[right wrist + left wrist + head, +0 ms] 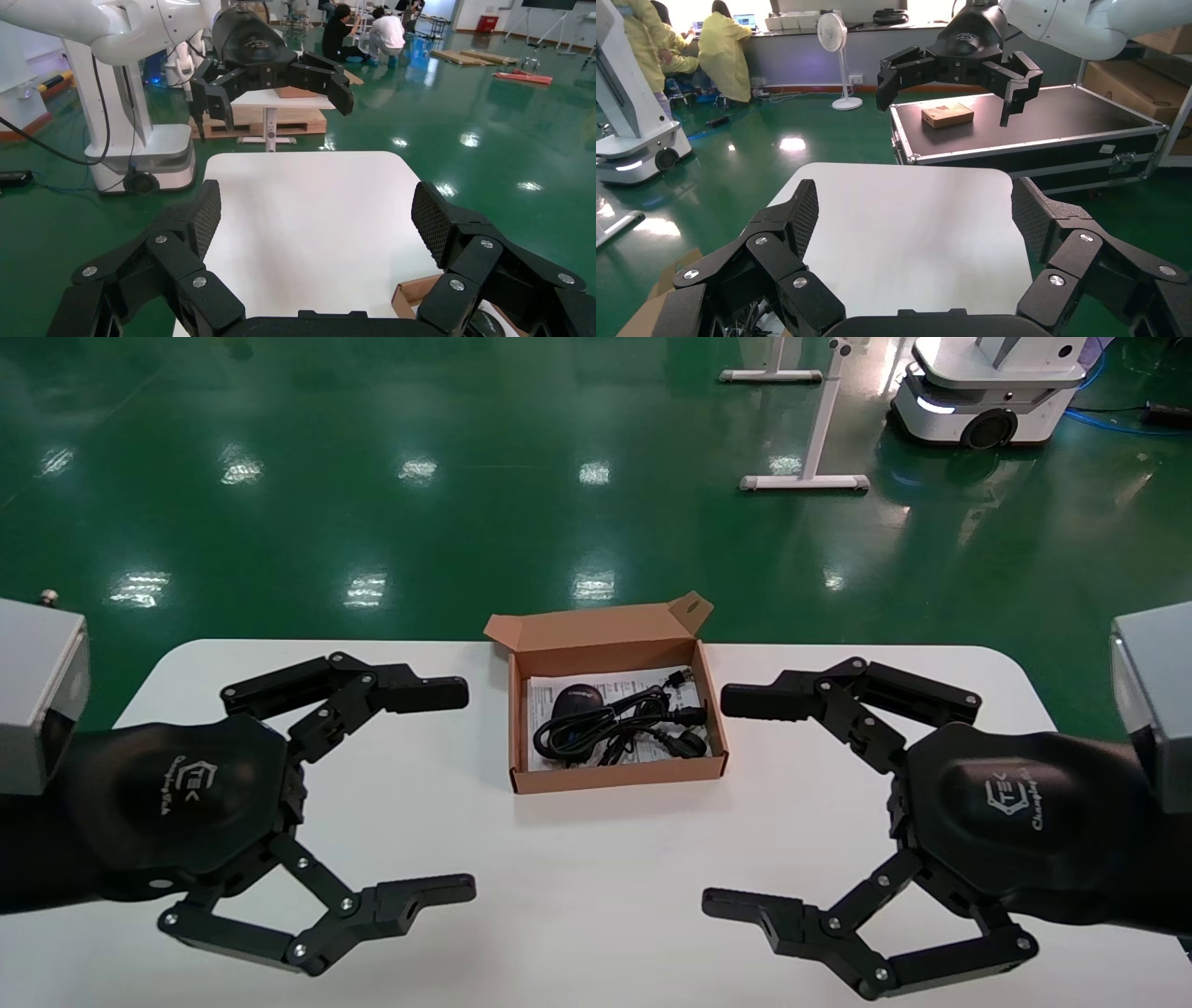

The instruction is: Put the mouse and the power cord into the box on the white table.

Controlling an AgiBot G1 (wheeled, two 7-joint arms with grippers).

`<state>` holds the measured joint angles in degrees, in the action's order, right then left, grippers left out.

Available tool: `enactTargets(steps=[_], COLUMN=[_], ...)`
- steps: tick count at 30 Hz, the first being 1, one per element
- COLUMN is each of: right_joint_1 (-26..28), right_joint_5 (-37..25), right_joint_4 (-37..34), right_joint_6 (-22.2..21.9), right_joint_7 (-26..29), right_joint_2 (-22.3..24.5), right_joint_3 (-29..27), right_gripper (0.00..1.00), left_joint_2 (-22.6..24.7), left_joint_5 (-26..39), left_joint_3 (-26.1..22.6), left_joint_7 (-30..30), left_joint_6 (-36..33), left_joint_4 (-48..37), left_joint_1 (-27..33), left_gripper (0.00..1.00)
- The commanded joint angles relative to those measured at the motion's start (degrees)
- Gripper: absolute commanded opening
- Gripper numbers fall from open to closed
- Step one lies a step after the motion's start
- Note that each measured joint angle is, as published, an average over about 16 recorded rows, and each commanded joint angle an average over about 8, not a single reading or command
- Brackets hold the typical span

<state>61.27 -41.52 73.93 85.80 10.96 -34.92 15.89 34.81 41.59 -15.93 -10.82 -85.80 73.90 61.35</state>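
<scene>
Black mouse (pixel 572 706) in box (pixel 615 775), between both spread claws.

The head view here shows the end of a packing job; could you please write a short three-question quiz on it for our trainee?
1. True or false: the small black oval mouse lies inside the shallow brown cardboard box.
2. Where is the thick black coiled power cord? A) on the bare white table B) in the box beside the mouse C) in the left claw
3. Fill in: the left claw and the right claw are both ____, one on each side of the box, above the large white table.

Key: 1 true; 2 B; 3 open.
</scene>
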Motion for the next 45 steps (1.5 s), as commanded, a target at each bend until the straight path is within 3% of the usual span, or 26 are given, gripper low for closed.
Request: enactTargets(steps=[1, 45], right_joint_1=[0.06, 0.28], right_joint_5=[-0.07, -0.34], right_joint_4=[-0.07, -0.37], right_joint_6=[-0.02, -0.12], right_joint_7=[-0.05, -0.22], right_joint_2=[-0.02, -0.09], right_joint_3=[0.02, 0.13], right_gripper=[1.0, 1.0], left_joint_2=[0.05, 0.27], left_joint_5=[0.06, 0.34], left_joint_3=[-0.02, -0.1], left_joint_7=[0.01, 0.1], left_joint_6=[0.02, 0.16], left_joint_4=[-0.09, -0.46], left_joint_1=[0.05, 0.26], left_gripper=[1.0, 1.0])
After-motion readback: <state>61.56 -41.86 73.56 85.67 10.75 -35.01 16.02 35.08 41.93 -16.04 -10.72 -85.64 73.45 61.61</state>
